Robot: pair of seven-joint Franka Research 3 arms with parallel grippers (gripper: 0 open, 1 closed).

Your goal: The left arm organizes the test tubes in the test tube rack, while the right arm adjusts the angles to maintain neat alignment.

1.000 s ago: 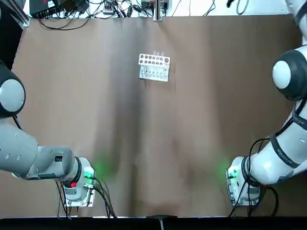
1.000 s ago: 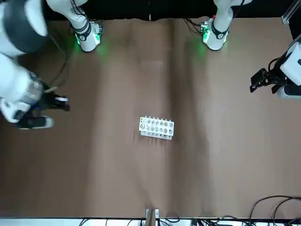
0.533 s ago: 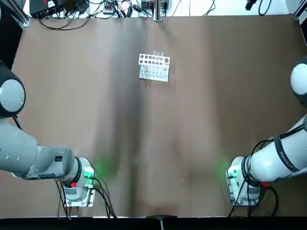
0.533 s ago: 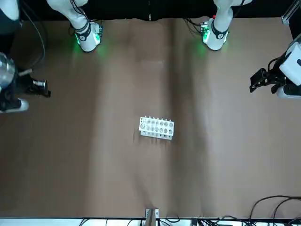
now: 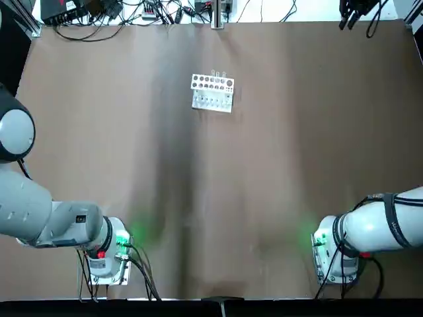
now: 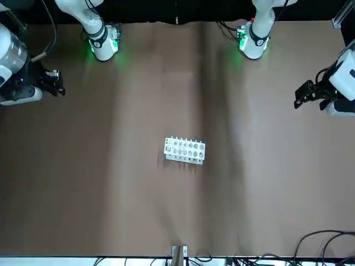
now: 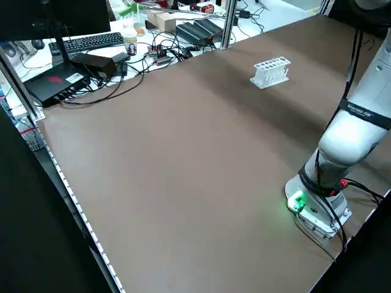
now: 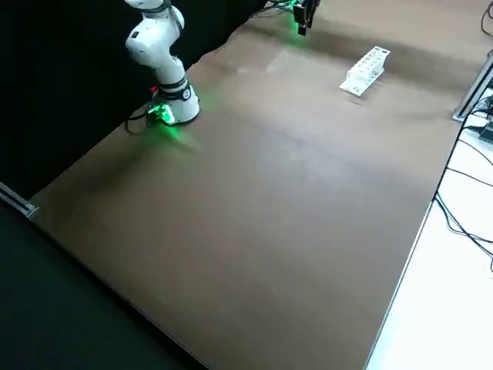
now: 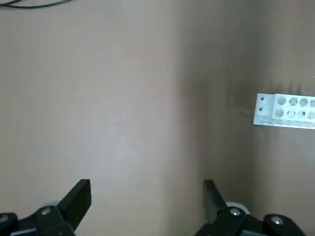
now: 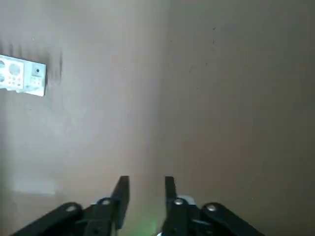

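Note:
The white test tube rack (image 5: 212,93) stands far of mid-table, also visible as the rack (image 6: 184,151) from the front. Two faint clear test tubes (image 5: 218,73) show at its far edge. My left gripper (image 6: 304,95) hangs over the table's left margin, well away from the rack; its wrist view shows the left gripper (image 9: 146,196) open wide and empty, with the rack (image 9: 285,111) off to one side. My right gripper (image 6: 54,84) is raised by the table's right edge; its wrist view shows the right gripper (image 10: 145,191) open by a narrow gap, holding nothing.
Both arm bases glow green at the near edge, the left base (image 5: 109,254) and the right base (image 5: 336,254). Cables and electronics (image 5: 132,10) crowd the space past the far edge. A keyboard (image 7: 98,41) and boxes lie beyond the table's far edge.
The right arm has swung up and outward, carrying its gripper from over the table to its right edge. The left arm and the rack have not moved.

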